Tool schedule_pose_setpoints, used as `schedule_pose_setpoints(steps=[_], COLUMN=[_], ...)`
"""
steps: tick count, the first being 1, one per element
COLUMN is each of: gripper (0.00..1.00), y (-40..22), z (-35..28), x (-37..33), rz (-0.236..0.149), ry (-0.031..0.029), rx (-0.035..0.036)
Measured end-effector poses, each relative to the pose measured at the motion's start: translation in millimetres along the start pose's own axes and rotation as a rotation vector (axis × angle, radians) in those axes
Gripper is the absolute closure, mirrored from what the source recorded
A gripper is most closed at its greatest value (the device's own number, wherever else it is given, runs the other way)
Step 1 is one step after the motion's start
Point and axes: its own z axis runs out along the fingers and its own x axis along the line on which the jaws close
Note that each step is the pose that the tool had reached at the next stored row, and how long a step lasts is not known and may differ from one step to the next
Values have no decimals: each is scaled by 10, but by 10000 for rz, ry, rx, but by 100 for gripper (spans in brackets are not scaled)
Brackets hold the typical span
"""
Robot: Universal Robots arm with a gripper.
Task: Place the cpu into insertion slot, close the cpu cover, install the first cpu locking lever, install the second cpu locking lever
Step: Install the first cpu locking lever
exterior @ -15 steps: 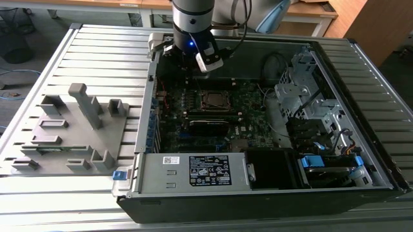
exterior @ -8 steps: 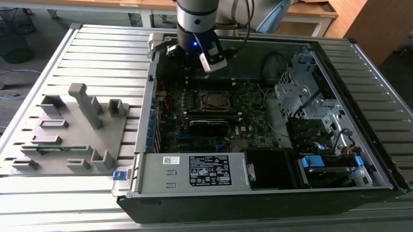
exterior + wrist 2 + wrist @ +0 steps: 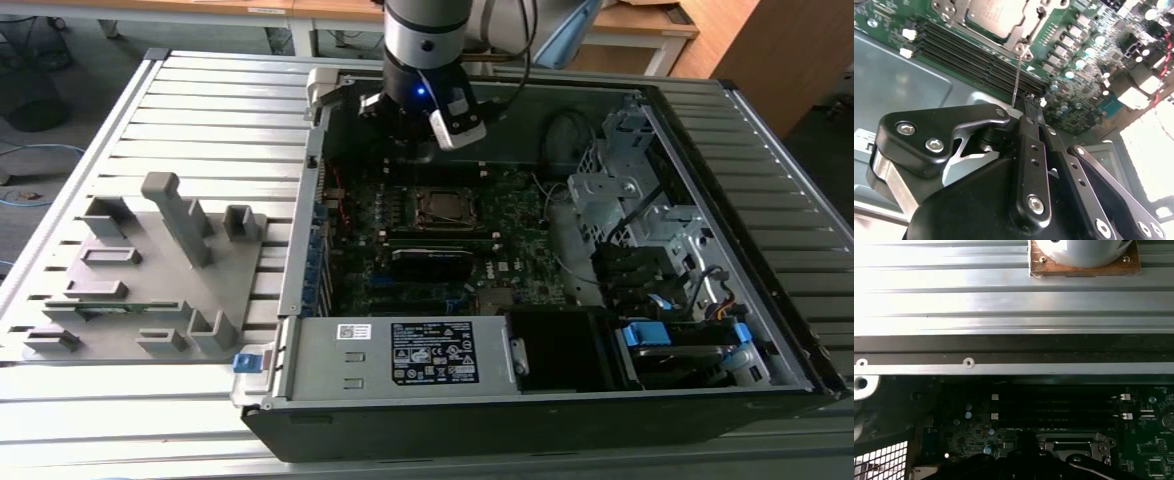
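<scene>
Resting inside the insertion slot [image 3: 418, 207], the cpu [image 3: 996, 17].

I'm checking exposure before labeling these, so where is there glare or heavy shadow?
Exterior view: even room light, though the computer case is dim inside. First wrist view: the ribbed table glares white while the motherboard sits in shadow. Second wrist view: the cpu is well lit; a patch beyond the board is washed out.
</scene>
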Motion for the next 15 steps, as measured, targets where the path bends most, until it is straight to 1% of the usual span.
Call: schedule_pose_setpoints(steps=[7,15], gripper=[89,89], y=[3,3], z=[-2,0], x=[-126,-135], rz=[0,0], ry=[1,1], rx=[1,1])
